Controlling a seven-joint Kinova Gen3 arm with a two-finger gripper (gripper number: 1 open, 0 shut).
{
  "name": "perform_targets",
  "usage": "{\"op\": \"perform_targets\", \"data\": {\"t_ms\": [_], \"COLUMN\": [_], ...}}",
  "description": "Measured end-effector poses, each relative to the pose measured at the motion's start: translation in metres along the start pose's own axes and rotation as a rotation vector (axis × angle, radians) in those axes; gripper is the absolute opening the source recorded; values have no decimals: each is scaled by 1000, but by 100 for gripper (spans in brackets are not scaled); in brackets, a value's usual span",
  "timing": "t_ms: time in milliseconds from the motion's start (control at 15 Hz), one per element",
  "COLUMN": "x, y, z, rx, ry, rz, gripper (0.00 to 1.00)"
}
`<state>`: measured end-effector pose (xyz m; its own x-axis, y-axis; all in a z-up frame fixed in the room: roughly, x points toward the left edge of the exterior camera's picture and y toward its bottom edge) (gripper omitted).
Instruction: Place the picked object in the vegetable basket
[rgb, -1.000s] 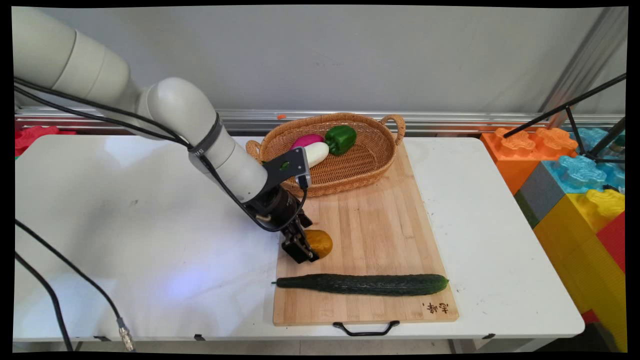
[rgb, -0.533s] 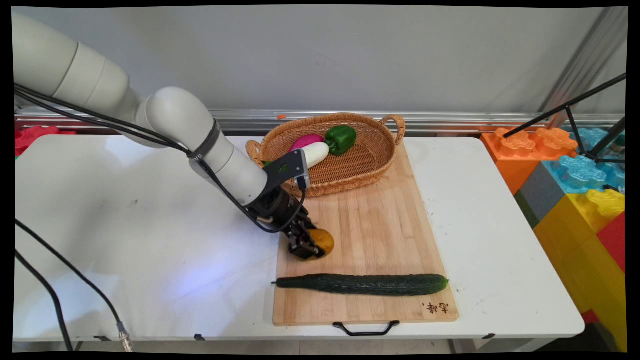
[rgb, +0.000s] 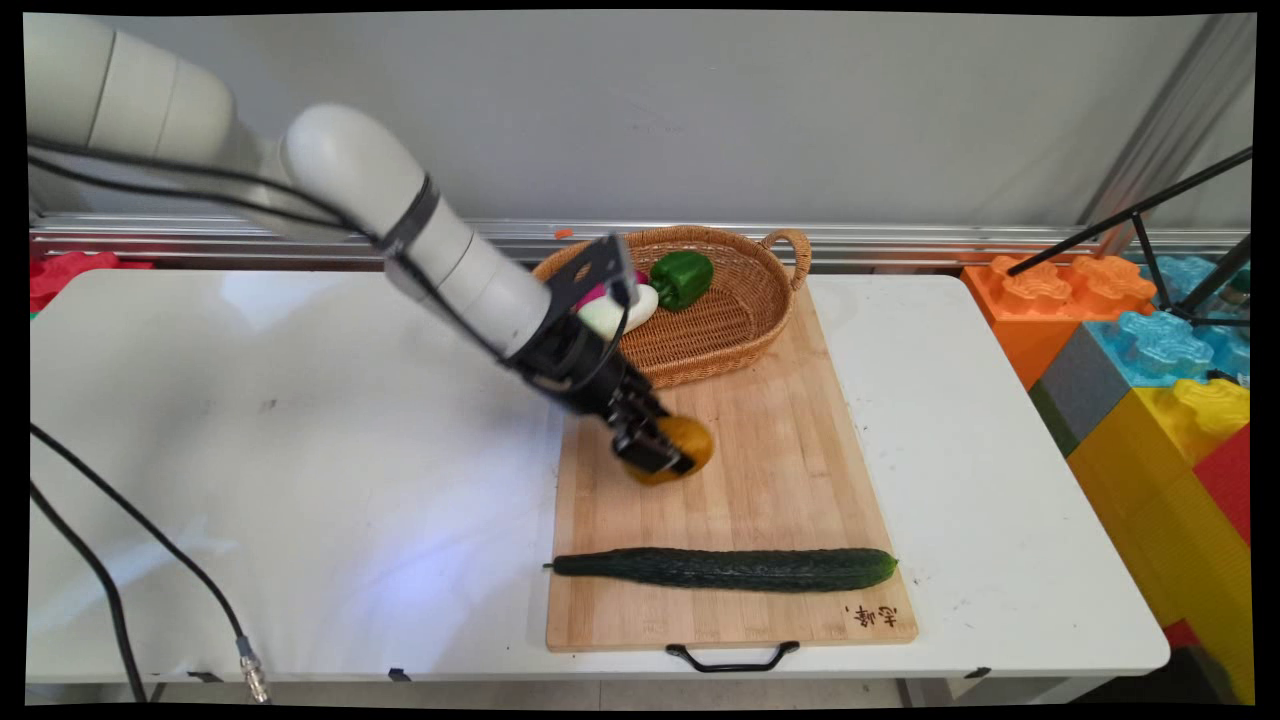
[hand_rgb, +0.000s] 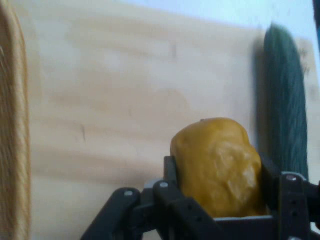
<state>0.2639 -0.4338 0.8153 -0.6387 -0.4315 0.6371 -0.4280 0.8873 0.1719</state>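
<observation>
A white Kinova arm (rgb: 330, 180), built of rounded glossy links, is showing a dark band around its forearm joint. Black cables (rgb: 200, 185) are running along it, and another is trailing over the table's near left. A black bracket (rgb: 590, 268) is sitting at the wrist, ahead of the black two-finger gripper (rgb: 655, 452) with its jointed linkage.

A white desk (rgb: 900, 420) stands against a plain grey wall (rgb: 700, 110), with a metal rail (rgb: 950, 243) running along the wall's foot. Right of the desk sit big toy blocks (rgb: 1150, 370) in orange, blue, yellow and red, and black tripod legs (rgb: 1150, 235) cross above them.
</observation>
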Motion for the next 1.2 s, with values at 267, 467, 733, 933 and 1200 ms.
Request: {"op": "perform_targets", "data": {"t_ms": [267,467,733,933,1200], "x": [47,79,101,104,92], "y": [-14,-40,-77,-106,-138], "z": [-5,-5,7,27,53], "rx": [28,90,172,233,306], "ry": [90,153,197,188,131], "rz": [-27,-54,-85,-103,-123], "gripper": [0,0,0,0,0]}}
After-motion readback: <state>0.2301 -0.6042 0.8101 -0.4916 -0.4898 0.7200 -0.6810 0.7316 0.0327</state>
